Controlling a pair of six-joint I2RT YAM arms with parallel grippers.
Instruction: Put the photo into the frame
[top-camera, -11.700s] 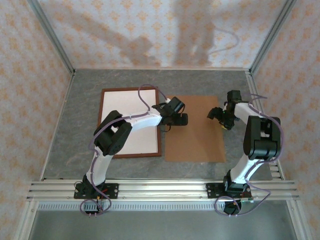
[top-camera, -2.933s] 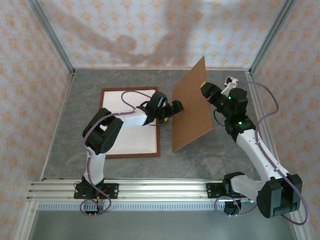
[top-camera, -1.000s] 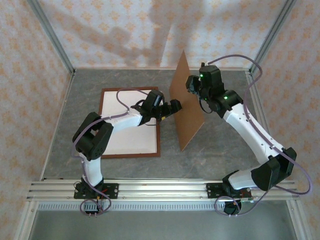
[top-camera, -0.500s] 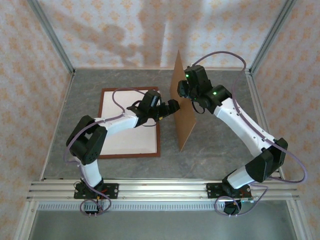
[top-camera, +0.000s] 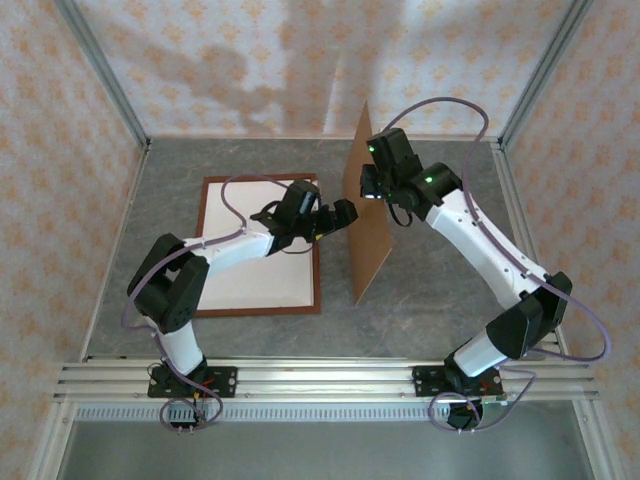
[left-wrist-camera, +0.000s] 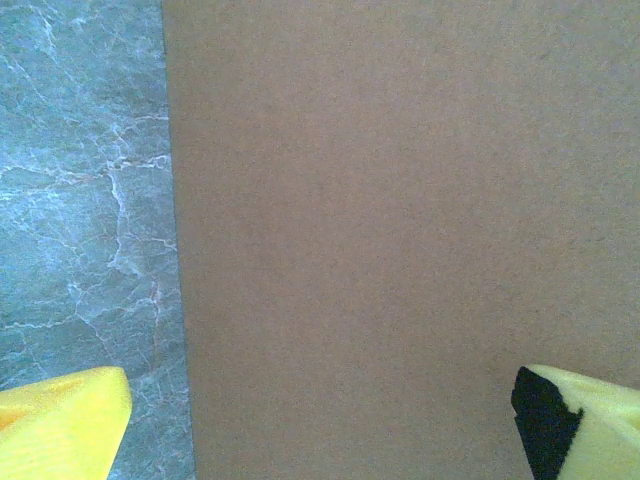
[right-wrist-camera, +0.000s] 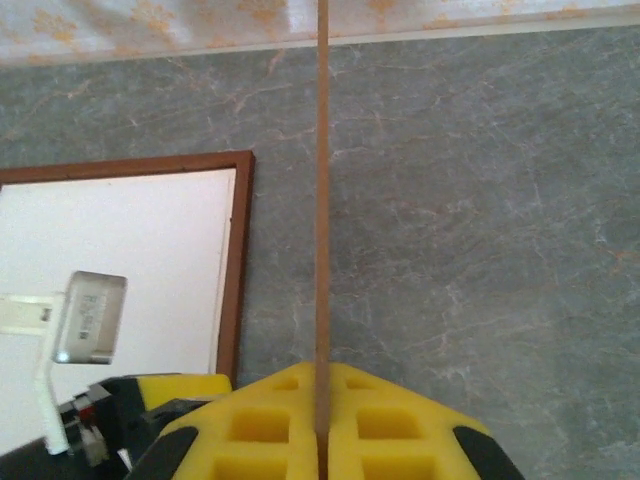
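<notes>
Held board (top-camera: 368, 240) upright, right of frame (top-camera: 260, 311) flat on desk (top-camera: 420, 300), pinched between right fingers (right-wrist-camera: 200, 445), likely to tip onto white sheet (top-camera: 240, 290) inside, perhaps photo's back; left fingers (left-wrist-camera: 60, 420) spread facing board

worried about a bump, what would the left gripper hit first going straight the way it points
Most likely the brown board, standing on edge ahead of the open left gripper and held by the right gripper; distance unclear.

Plain brown board (top-camera: 366, 225), reddish-brown frame (top-camera: 260, 312) with white inside, grey marbled table (top-camera: 420, 300), orange-patterned cream walls (top-camera: 200, 60)
</notes>
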